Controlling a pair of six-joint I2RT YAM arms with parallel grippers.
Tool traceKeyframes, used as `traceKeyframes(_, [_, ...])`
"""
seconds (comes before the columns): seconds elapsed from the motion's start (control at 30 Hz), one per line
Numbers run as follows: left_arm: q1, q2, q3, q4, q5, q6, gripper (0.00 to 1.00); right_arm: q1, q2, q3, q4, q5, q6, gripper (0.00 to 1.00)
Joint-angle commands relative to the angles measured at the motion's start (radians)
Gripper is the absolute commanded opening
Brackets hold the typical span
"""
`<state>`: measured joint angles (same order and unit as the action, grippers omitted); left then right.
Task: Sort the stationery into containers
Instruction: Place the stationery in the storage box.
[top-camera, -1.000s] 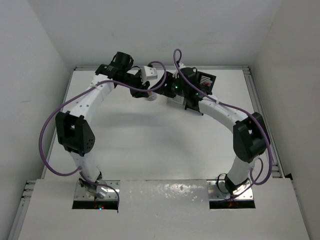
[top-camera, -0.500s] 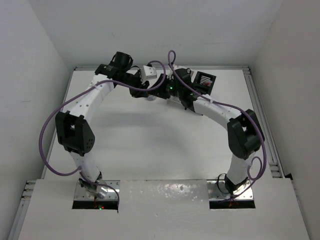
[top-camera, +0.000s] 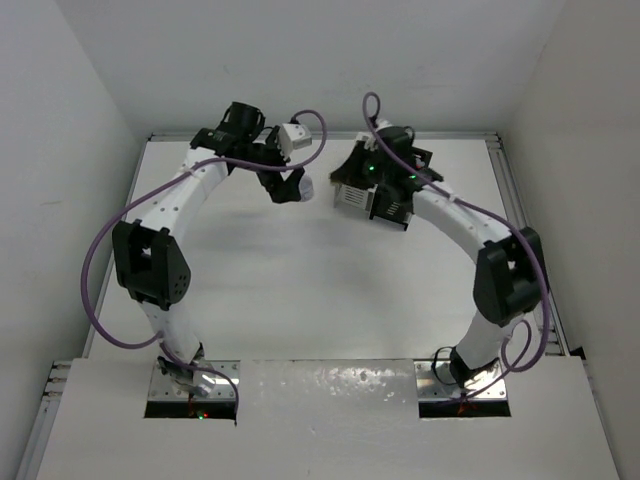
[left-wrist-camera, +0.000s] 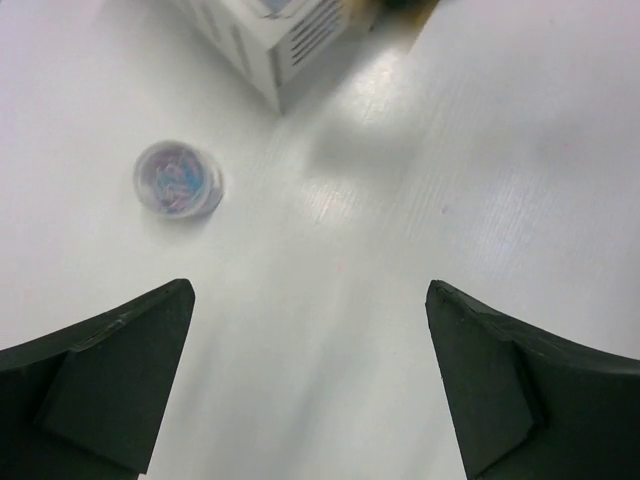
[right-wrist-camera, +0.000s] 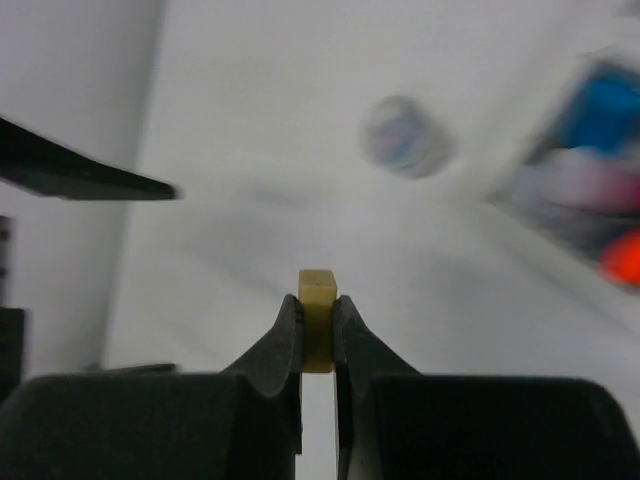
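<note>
Eraser (right-wrist-camera: 318, 288) now pinched by the just-closed right gripper (right-wrist-camera: 318, 312), ready to sort; left gripper (left-wrist-camera: 308, 292) beside the white bin (left-wrist-camera: 285, 40) has spread wide

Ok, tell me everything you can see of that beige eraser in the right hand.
The beige eraser is a small, matte, square-cornered block, plain tan, no markings visible. It is pinched on two sides between the dark fingers of the right hand, one end poking past the fingertips, the rest mostly hidden between them. Nothing else appears to touch it.
</note>
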<state>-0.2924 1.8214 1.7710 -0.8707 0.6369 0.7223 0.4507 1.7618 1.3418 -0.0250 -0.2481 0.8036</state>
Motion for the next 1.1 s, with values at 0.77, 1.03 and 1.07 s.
traceKeyframes(0.77, [0.101,0.177,-0.032,0.375,-0.39,-0.534,0.99,-0.202,0.113,0.209,-0.429,0.529,-0.586,0.1])
traceKeyframes(1.03, [-0.013,0.443,0.247,0.344,-0.516,-0.498,1.0,-0.208,0.126,0.18,-0.363,0.494,-0.593,0.39])
traceKeyframes(1.07, [-0.016,0.453,0.257,0.357,-0.519,-0.503,1.0,-0.208,0.126,0.192,-0.372,0.489,-0.595,0.44])
